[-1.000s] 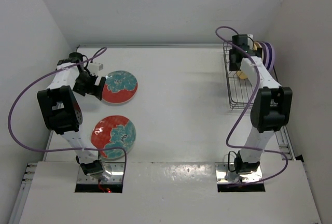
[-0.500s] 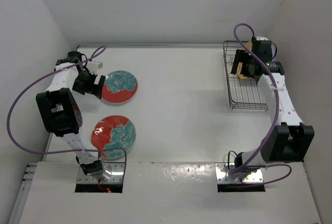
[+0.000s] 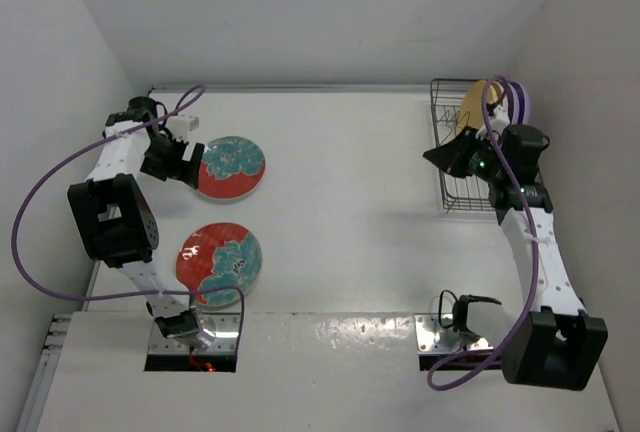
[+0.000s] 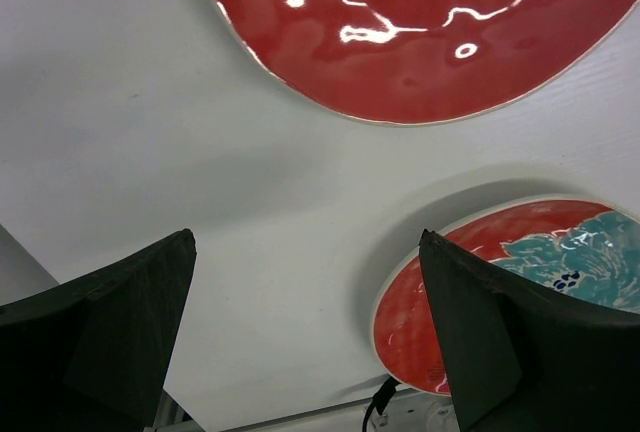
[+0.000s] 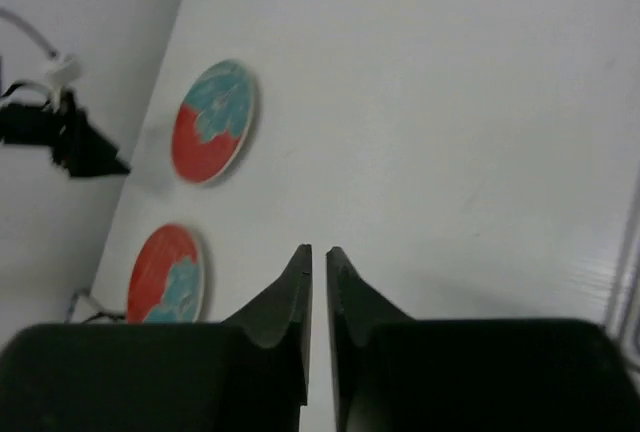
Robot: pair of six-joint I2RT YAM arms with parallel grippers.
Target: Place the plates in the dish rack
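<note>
Now left fingers (image 4: 110, 332) open before the glossy, brittle red plate (image 4: 420, 42); I'd pinch its rim; right fingers (image 5: 285, 312) closed, empty.

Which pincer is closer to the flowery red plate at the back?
Left. The left pincer sits at the left edge of the back red plate; the right pincer is far across the table, beside the dish rack.

The left arm rises from its base, folds at the elbow and runs forward. The left gripper (image 3: 186, 164) points to the right, jaws spread wide. The right arm stretches forward from a low elbow. The right gripper (image 3: 441, 157) aims left, its fingers (image 5: 287, 302) nearly touching.
</note>
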